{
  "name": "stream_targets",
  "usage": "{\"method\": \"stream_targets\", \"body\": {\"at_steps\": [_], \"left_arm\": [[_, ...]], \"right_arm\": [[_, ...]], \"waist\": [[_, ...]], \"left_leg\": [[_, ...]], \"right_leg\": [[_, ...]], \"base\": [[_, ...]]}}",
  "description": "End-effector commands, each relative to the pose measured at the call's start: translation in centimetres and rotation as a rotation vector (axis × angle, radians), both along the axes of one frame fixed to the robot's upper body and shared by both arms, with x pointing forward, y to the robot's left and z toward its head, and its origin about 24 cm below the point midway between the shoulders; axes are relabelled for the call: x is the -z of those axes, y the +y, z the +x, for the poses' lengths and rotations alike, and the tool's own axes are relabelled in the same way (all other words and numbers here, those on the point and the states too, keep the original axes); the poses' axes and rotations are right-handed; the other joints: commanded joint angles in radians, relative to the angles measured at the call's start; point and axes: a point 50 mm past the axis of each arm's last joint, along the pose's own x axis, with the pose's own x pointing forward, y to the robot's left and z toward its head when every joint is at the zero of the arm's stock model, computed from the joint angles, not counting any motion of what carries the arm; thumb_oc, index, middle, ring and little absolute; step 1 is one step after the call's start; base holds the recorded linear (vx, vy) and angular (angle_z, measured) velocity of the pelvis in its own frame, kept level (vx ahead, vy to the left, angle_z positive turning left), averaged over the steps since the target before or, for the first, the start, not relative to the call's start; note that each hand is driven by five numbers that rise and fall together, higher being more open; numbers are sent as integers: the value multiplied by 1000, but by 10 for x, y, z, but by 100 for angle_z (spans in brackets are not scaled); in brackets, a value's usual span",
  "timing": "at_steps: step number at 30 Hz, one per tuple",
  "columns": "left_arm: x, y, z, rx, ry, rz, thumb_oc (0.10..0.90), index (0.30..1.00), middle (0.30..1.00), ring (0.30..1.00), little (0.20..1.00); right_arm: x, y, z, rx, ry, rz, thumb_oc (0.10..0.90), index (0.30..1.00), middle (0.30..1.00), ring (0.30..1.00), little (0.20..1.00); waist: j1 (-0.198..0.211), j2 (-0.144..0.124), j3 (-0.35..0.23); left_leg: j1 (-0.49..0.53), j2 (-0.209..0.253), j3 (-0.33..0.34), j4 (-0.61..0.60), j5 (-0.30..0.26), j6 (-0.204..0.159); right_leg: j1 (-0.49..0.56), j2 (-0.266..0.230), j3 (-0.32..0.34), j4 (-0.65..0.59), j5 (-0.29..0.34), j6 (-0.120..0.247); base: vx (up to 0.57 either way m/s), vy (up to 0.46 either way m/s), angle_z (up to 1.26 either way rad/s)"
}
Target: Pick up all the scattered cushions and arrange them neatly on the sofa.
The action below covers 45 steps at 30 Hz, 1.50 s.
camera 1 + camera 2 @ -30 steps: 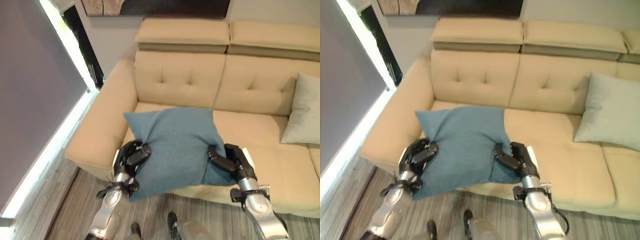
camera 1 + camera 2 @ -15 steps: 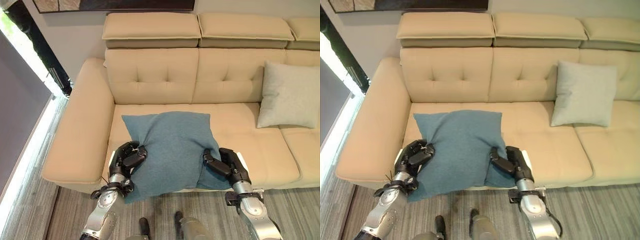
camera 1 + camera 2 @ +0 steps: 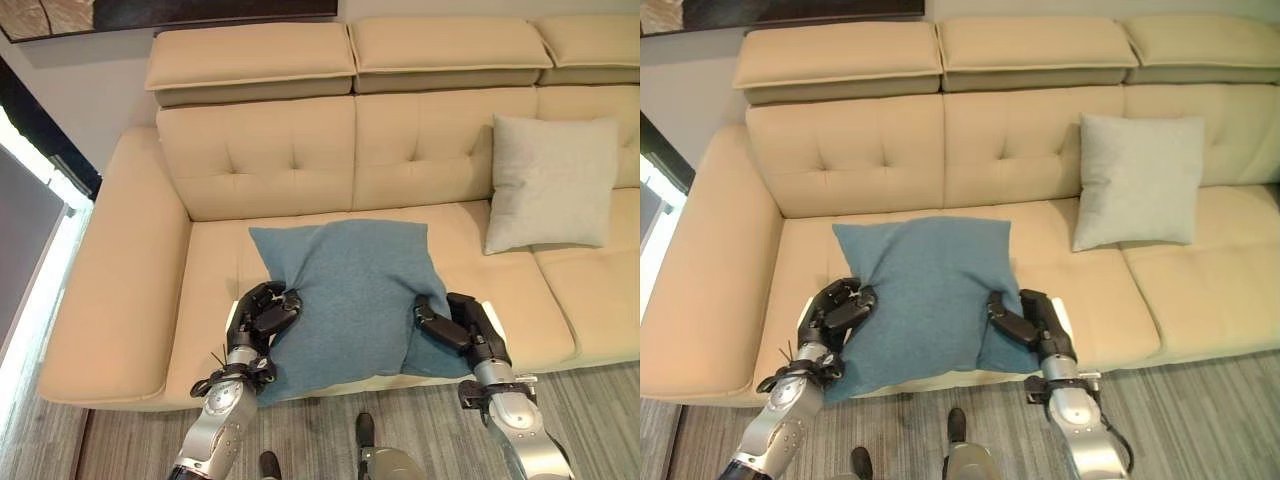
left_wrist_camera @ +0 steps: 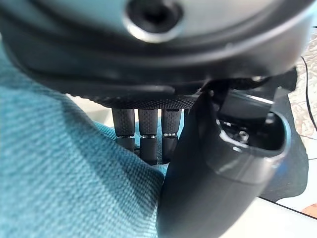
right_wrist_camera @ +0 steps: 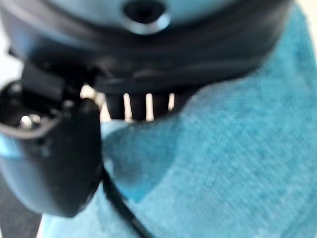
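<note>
The left hand [image 3: 262, 315] was clamped on the left edge of the blue cushion [image 3: 350, 290], its fingers [image 4: 141, 134] curled into the teal fabric with the thumb pressed on top. The right hand [image 3: 462, 325] was closed in the same way on the cushion's right edge, the cloth bunched between thumb and fingers [image 5: 143, 106]. The blue cushion was held between the two hands over the front of the beige sofa [image 3: 270, 165], above the left seat, its lower edge hanging past the seat's front edge. A pale grey cushion [image 3: 552, 180] was seen propped upright against the backrest further right, well apart from the blue one. A grey striped floor [image 3: 590, 400] lay in front of the sofa.
</note>
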Motion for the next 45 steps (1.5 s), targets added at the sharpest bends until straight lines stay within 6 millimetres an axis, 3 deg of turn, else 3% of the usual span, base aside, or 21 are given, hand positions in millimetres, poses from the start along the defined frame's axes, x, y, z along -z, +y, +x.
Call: {"method": "stream_targets", "body": {"at_steps": [1, 4, 6, 9, 16, 19, 23, 25, 30, 37, 43, 45], "left_arm": [[-62, -25, 12, 150, -342, -79, 400, 300, 300, 300, 300], [-61, -27, 12, 156, -336, -80, 400, 300, 300, 300, 300], [-62, -28, 12, 164, -335, -71, 400, 300, 300, 300, 300], [-64, -27, 13, 160, -346, -74, 400, 300, 300, 300, 300], [-62, -23, 11, 160, -335, -51, 400, 300, 300, 300, 300], [-65, -16, 13, 142, -348, -13, 400, 300, 300, 300, 300], [-67, -11, 14, 126, -359, 16, 400, 300, 300, 300, 300], [-67, -11, 14, 120, -365, 26, 400, 300, 300, 300, 300], [-71, -9, 19, 132, -404, 118, 400, 300, 300, 300, 300], [-79, -5, 26, 82, -443, 186, 400, 300, 300, 300, 300], [-118, -16, 47, 22, -607, 226, 400, 300, 300, 300, 300], [-152, -28, 61, -12, -733, 237, 400, 300, 300, 300, 300]], "right_arm": [[-73, 37, 17, -170, -410, 97, 400, 300, 300, 300, 300], [-72, 36, 16, -164, -404, 96, 400, 300, 300, 300, 300], [-70, 33, 16, -140, -397, 102, 400, 300, 300, 300, 300], [-71, 31, 17, -120, -406, 105, 400, 300, 300, 300, 300], [-68, 40, 18, -139, -399, 128, 400, 300, 300, 300, 300], [-71, 48, 20, -163, -414, 144, 400, 300, 300, 300, 300], [-73, 49, 20, -166, -425, 148, 400, 300, 300, 300, 300], [-73, 49, 19, -161, -430, 147, 400, 300, 300, 300, 300], [-73, 47, 20, -148, -438, 138, 400, 300, 300, 300, 300], [-83, 50, 29, -136, -487, 99, 400, 300, 300, 300, 300], [-122, 65, 47, -132, -675, 34, 400, 300, 300, 300, 300], [-150, 78, 56, -115, -813, -13, 400, 300, 300, 300, 300]], "waist": [[4, -42, -82], [8, -49, -89], [22, -35, -91], [34, -29, -87], [41, -24, -117], [42, -20, -110], [36, -11, -97], [29, -5, -96], [18, -18, -108], [11, 6, -142], [10, 36, -140], [8, 55, -125]], "left_leg": [[-35, -47, 10, 159, -171, 9], [-63, -60, 13, 84, -179, 21], [-107, -62, 22, -48, -88, 10], [-129, -62, 17, -115, -50, 3], [-52, -85, 32, -147, -75, 41], [-9, -101, 70, -152, -108, 84], [10, -101, 72, -162, -117, 98], [28, -106, 59, -175, -120, 97], [41, -125, 41, -195, -126, 83], [66, -106, 42, -255, -98, 55], [27, -93, 26, -256, -81, 31], [-12, -91, 19, -256, -66, 24]], "right_leg": [[9, -4, -5, 48, -130, 30], [39, -6, -9, 34, -144, 36], [75, 16, -10, 11, -161, 42], [102, 28, 1, 7, -177, 45], [110, -10, 42, 73, -195, 76], [40, -54, 56, 245, -157, 120], [-29, -64, 78, 363, -127, 135], [-50, -56, 84, 334, -134, 124], [-33, -26, 81, 95, -129, 107], [28, -7, 58, -8, -111, 91], [37, 4, 29, -67, -105, 81], [9, 8, 23, -68, -104, 78]], "base": [[185, -47, -1], [167, -6, 14], [216, 45, 25], [193, 78, 14], [212, 169, -23], [106, 174, -37], [71, 88, -11], [104, 8, -3], [96, -67, 10], [124, -112, 9], [20, -72, 10], [-88, -40, 5]]}}
